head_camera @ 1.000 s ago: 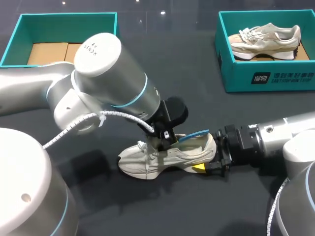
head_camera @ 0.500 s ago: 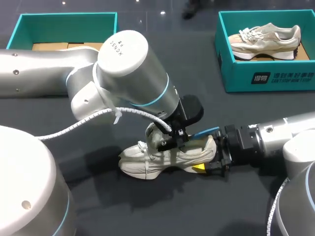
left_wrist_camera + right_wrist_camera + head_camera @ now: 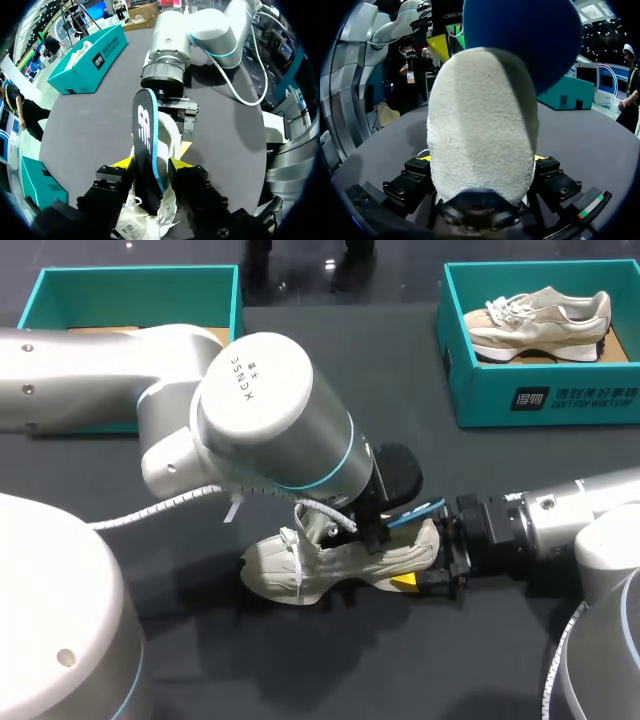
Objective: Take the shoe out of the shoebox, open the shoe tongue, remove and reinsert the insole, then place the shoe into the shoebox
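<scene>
A cream sneaker (image 3: 325,562) stands upright on the dark table, toe toward my left. My right gripper (image 3: 432,560) is shut on its heel; in the right wrist view the fuzzy heel (image 3: 480,130) fills the gap between the fingers of that gripper (image 3: 481,160). A black insole with a blue edge (image 3: 145,130) sticks up out of the shoe's opening (image 3: 172,137). My left gripper (image 3: 151,164) is over the opening, fingers spread, with the insole standing between them. The insole's blue end (image 3: 418,511) shows beside the heel, and it looms over the heel (image 3: 520,35).
A teal shoebox (image 3: 540,405) at the back right holds a second beige sneaker (image 3: 540,318). Another teal box (image 3: 130,275) with cardboard inside stands at the back left. My left arm's large wrist (image 3: 270,410) hides the shoe's middle from above.
My left arm has swung to the right, toward the heel, and its fingers have spread apart around the insole. The right arm and the shoe have stayed put.
</scene>
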You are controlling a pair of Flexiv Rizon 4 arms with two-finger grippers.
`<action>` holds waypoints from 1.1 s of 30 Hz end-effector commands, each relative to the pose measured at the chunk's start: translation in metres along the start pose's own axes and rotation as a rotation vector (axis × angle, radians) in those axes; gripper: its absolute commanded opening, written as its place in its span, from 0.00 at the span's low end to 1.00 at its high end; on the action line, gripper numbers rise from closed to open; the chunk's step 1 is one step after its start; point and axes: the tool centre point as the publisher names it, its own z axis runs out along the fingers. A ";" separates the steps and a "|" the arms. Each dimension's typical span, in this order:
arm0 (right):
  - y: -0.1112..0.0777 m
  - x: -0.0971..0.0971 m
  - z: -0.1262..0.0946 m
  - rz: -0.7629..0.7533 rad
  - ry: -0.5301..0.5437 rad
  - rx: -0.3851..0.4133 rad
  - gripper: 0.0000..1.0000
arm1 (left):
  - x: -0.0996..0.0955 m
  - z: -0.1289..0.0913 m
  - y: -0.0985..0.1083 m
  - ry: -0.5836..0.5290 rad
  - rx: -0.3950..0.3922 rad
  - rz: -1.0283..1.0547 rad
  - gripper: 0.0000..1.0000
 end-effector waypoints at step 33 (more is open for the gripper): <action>0.000 0.001 0.001 0.001 0.000 0.004 0.00 | 0.002 0.025 -0.001 -0.215 0.097 -0.039 0.40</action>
